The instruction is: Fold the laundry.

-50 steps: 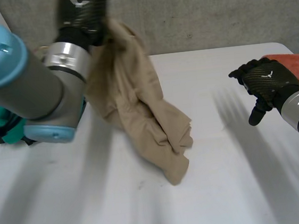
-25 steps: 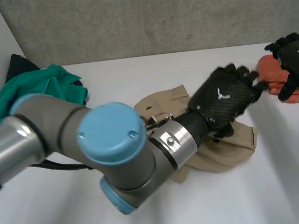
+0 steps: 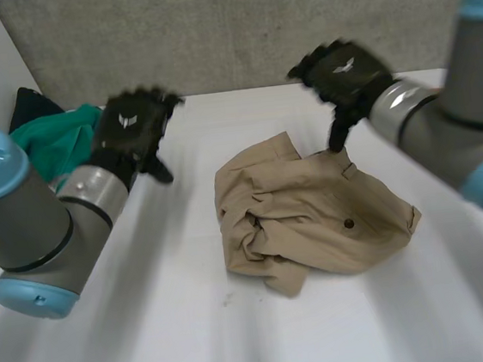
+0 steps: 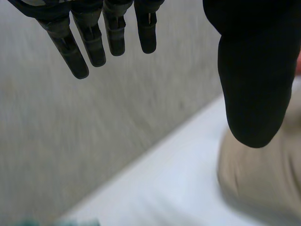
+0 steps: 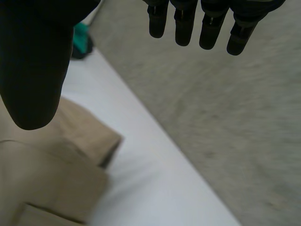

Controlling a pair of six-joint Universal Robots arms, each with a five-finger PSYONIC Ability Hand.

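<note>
A crumpled tan garment (image 3: 310, 217) lies in a heap in the middle of the white table (image 3: 153, 328). My left hand (image 3: 133, 132) hovers above the table to the garment's left, fingers (image 4: 89, 40) straight and thumb apart, holding nothing. My right hand (image 3: 343, 75) hangs over the garment's far edge, fingers (image 5: 207, 28) straight, empty. The tan garment (image 4: 263, 174) lies below the left thumb in the left wrist view. Under the right thumb the tan garment (image 5: 51, 165) shows a folded edge.
A green cloth (image 3: 51, 140) with a dark item (image 3: 30, 104) behind it sits at the table's far left corner; the green cloth (image 5: 82, 40) also peeks in beside the right thumb. A grey wall (image 3: 251, 24) runs behind the table.
My left hand let go of the tan garment, which dropped into a heap on the table, and swung back left. My right hand moved in from the right to above the garment.
</note>
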